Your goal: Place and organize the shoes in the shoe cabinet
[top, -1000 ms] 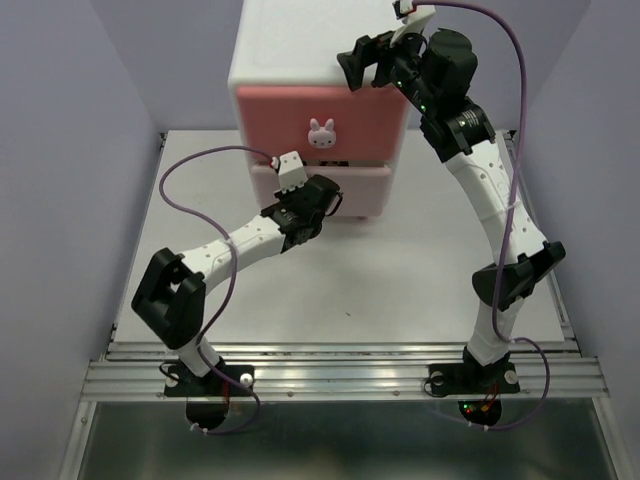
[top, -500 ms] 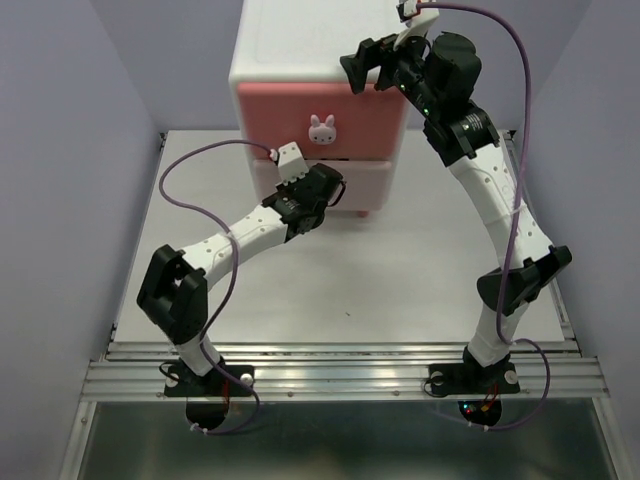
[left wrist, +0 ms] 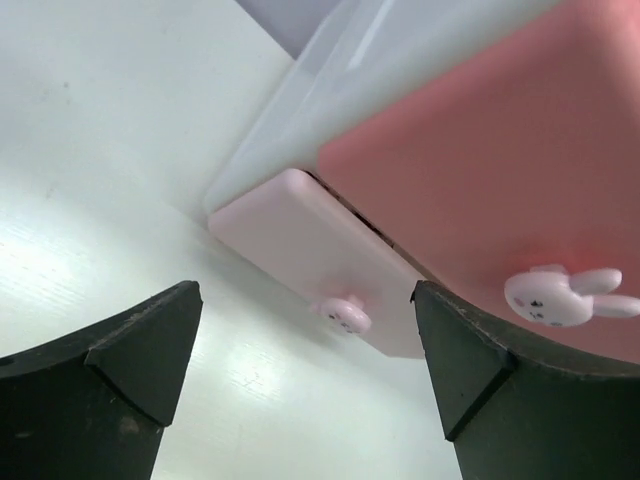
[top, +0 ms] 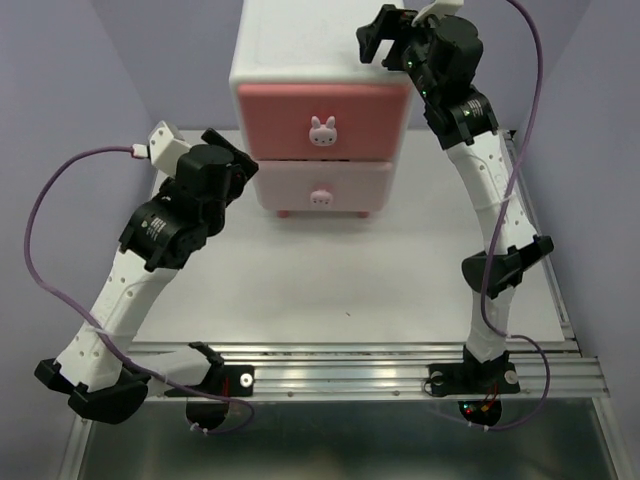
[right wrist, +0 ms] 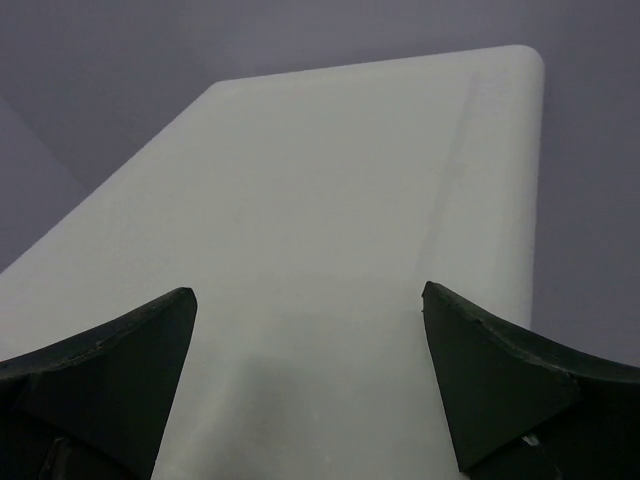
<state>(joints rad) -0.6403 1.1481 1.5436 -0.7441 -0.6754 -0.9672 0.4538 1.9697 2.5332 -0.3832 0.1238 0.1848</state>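
Note:
The shoe cabinet stands at the back middle of the table, its darker pink upper drawer and pale pink lower drawer both shut flush. No shoes show in any view. My left gripper hangs open just left of the cabinet, touching nothing. In the left wrist view it looks across at the lower drawer, its bunny knob and the upper knob. My right gripper hovers open and empty over the cabinet's top right; the white top fills its wrist view.
The white table is walled in by purple panels left and right. A metal rail runs along the near edge by the arm bases. A purple cable loops out left of the left arm.
My left gripper has drawn back leftward from the lower drawer front and opened. The lower drawer, slightly out before, now sits flush. The right gripper has risen a little.

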